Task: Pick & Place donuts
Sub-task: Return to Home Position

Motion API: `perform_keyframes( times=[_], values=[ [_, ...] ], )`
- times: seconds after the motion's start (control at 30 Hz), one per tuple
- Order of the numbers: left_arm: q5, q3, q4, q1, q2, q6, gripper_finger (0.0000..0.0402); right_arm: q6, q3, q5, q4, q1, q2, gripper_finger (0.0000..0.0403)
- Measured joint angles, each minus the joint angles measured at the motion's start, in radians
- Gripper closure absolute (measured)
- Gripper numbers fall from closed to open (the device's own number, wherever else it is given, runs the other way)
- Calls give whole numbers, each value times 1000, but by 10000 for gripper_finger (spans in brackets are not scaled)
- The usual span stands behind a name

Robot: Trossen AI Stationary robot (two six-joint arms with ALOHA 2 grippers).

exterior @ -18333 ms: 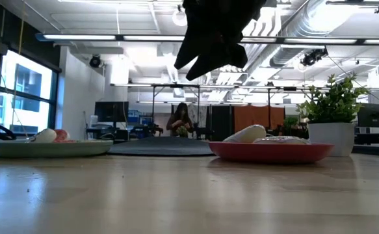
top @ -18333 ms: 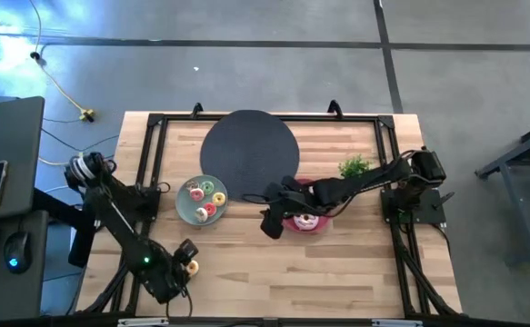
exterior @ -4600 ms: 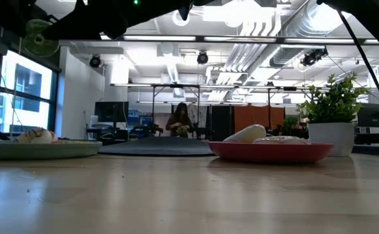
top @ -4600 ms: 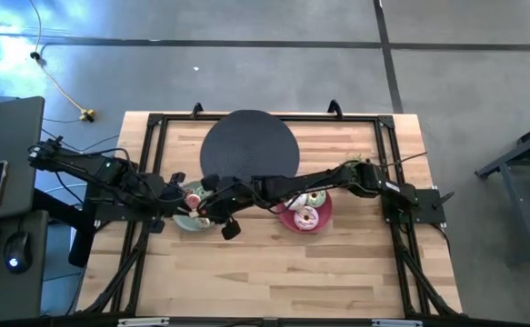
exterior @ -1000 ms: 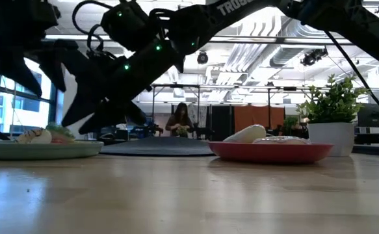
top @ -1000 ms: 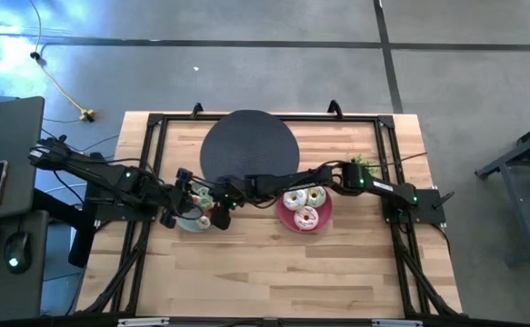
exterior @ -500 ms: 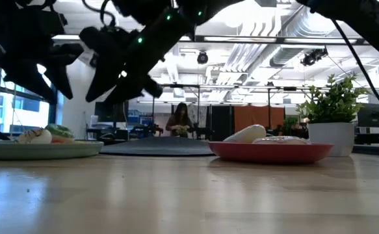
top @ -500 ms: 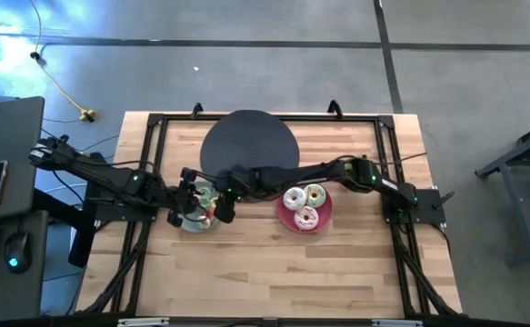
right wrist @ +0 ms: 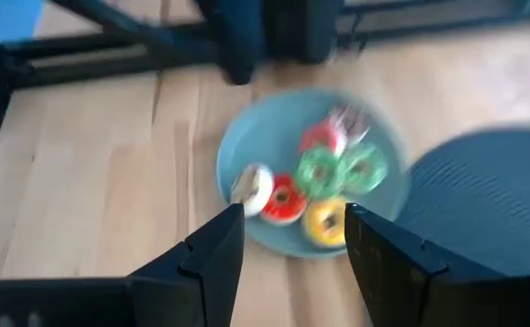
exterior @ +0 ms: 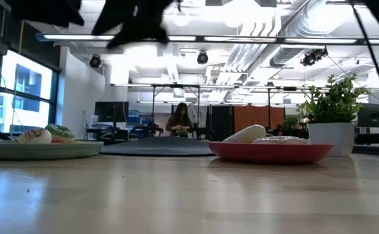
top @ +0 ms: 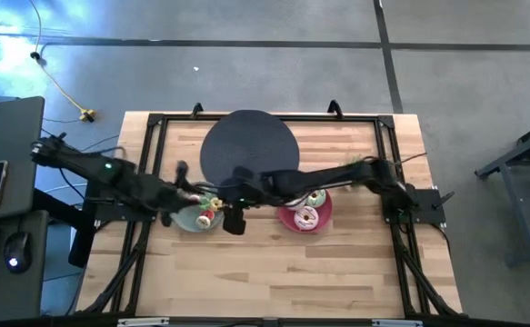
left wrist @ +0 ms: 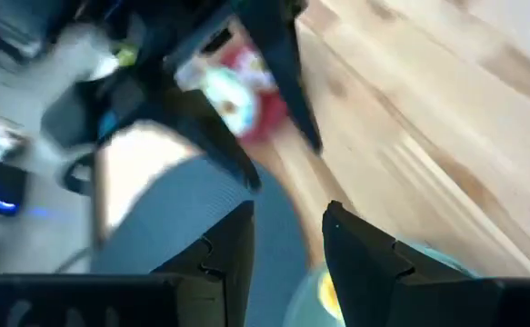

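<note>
Both hands have risen off the blue plate [right wrist: 246, 145]: the right hand [right wrist: 294, 216] hangs partly open and empty above it, the left hand [left wrist: 287, 218] near its edge, fingers parted, empty. Six or seven small donuts [right wrist: 319, 171] lie blurred on that plate. Three larger donuts [top: 306, 216] show on the pink plate [top: 325, 216], crossed by the right arm [top: 346, 177], near a black mat [top: 246, 145].

The table [top: 274, 272] is pale planked wood with a soft sheen. The round mat [top: 249, 145] looks matt, the red plate [exterior: 270, 151] glossy, and the donuts [right wrist: 324, 173] smooth.
</note>
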Motion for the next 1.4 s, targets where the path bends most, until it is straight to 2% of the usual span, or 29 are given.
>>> perform_keyframes(
  times=[0.1, 0.2, 0.33, 0.43, 0.53, 0.63, 0.73, 0.8, 0.93, 1.07, 1.17, 1.4],
  values=[
    [-60, -4, 37, -11, -87, 11, 278, -49, 0, 84, -38, 20, -81, 222],
    [-80, -87, 208, -10, -162, 44, 278, -44, -69, 150, -61, 26, -174, 222],
    [-57, -267, 603, -10, -201, 101, 278, 114, -356, 162, 61, 48, -345, 222],
    [-62, -352, 786, -10, -192, 116, 278, 238, -592, 166, 241, 75, -490, 222],
    [-98, -367, 811, -10, -195, 186, 278, 304, -775, 238, 353, 91, -637, 222],
    [-171, -360, 754, -10, -216, 234, 278, 333, -909, 320, 349, 89, -783, 222],
    [-224, -349, 717, -10, -256, 224, 278, 397, -1006, 313, 356, 87, -940, 222],
    [-190, -348, 713, -10, -284, 166, 278, 477, -1065, 292, 363, 88, -1045, 222],
    [-7, -348, 691, -10, -325, 80, 278, 509, -1178, 283, 414, 105, -1219, 222],
    [67, -348, 785, -11, -321, 232, 278, 370, -1296, 206, 651, 123, -1341, 222],
    [125, -348, 888, -10, -285, 342, 278, 327, -1385, 125, 810, 120, -1376, 222],
    [205, -351, 978, -10, -127, 374, 278, 348, -1555, 99, 1021, 120, -1323, 222]
  ],
)
